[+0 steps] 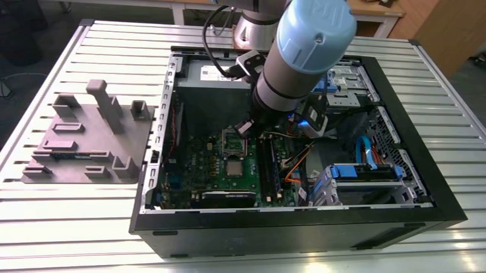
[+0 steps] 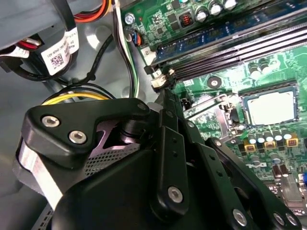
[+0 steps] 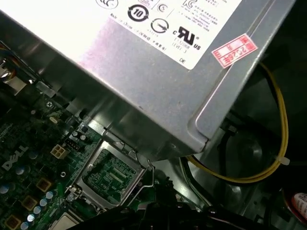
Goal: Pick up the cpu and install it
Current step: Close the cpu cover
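Exterior view places the gripper low inside the open computer case, just above the green board, at the end of the grey and blue arm. It is pressed together. In the second wrist view the gripper points toward the board beside the dark memory slots. The cpu lies flat in its socket on the board, apart from the gripper; in the second wrist view the cpu is a pale square. A metal socket frame stands raised between gripper and cpu. A grey power supply sits close by. A grey fixture block rests on the slatted surface, on the exterior view's left of the case.
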`<state>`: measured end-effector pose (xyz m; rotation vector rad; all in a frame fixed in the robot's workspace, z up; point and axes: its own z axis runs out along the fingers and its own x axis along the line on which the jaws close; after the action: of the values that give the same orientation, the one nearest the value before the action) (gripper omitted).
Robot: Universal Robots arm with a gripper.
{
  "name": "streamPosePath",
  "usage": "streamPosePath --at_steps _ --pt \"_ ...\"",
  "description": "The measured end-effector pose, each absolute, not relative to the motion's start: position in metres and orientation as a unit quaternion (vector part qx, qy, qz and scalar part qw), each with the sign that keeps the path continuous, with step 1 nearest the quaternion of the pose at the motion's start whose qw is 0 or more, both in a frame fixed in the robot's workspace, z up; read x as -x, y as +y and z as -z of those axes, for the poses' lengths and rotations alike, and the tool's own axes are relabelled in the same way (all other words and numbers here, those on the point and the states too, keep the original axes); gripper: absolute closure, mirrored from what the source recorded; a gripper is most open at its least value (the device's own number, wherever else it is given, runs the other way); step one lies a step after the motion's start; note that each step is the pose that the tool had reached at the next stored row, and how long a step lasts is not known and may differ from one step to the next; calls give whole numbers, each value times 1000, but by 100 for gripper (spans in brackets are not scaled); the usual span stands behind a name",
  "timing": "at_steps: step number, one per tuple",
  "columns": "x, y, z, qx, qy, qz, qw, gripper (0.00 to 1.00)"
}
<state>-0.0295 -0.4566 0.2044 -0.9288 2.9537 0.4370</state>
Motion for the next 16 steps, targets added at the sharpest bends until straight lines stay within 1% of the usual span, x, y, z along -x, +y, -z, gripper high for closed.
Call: streamPosePath --at_steps 16 --pt "32 -453 -201 297 944 -143 8 90"
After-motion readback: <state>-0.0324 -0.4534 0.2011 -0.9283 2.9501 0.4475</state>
